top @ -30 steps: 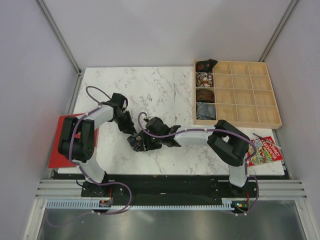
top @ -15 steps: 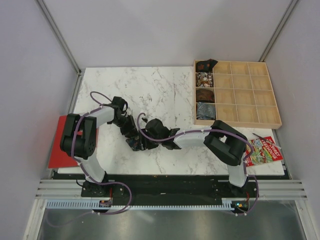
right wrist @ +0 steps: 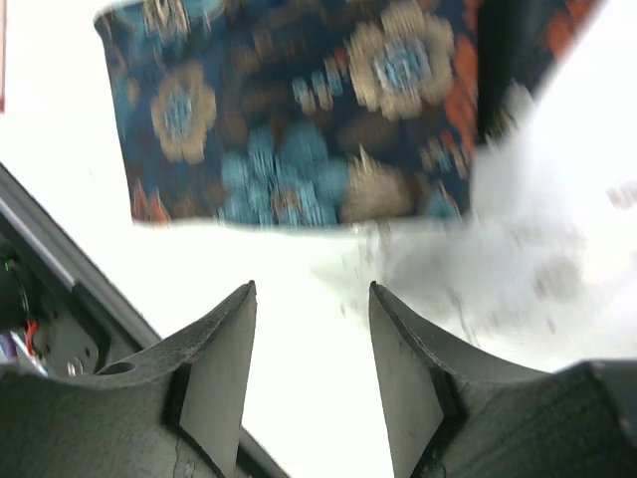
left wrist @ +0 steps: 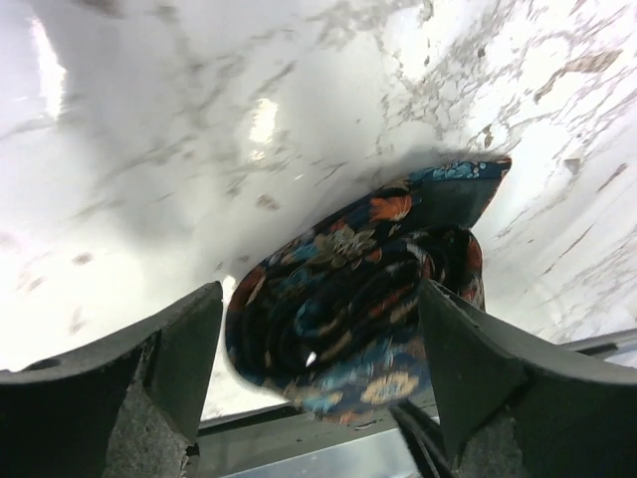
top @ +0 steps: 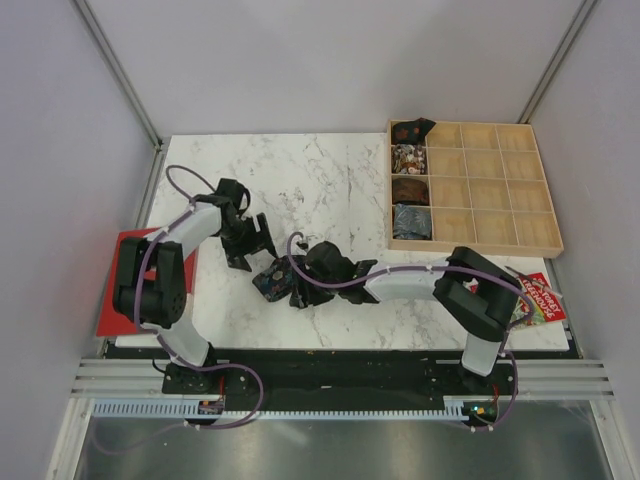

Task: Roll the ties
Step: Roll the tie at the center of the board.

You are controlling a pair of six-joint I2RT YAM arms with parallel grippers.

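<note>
1 coiled dark floral tie [left wrist: 343, 249]; left tool [left wrist: 318, 294] and right tool [right wrist: 311, 294] agape, empty.

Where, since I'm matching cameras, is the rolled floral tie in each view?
Top external: rolled tie left of centre, on the marble table.
Left wrist: lower centre, framed by the left gripper.
Right wrist: top edge, beyond the right gripper.
Shared landmark: the marble table.

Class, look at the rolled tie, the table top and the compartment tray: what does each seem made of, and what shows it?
Tie: soft woven fabric, perhaps silk; it coils and folds, with a faint sheen.
Table top: glossy marble or marble-look laminate; grey veins, light glare.
Tray: pale bare wood, matte; thin tan dividers.
</note>
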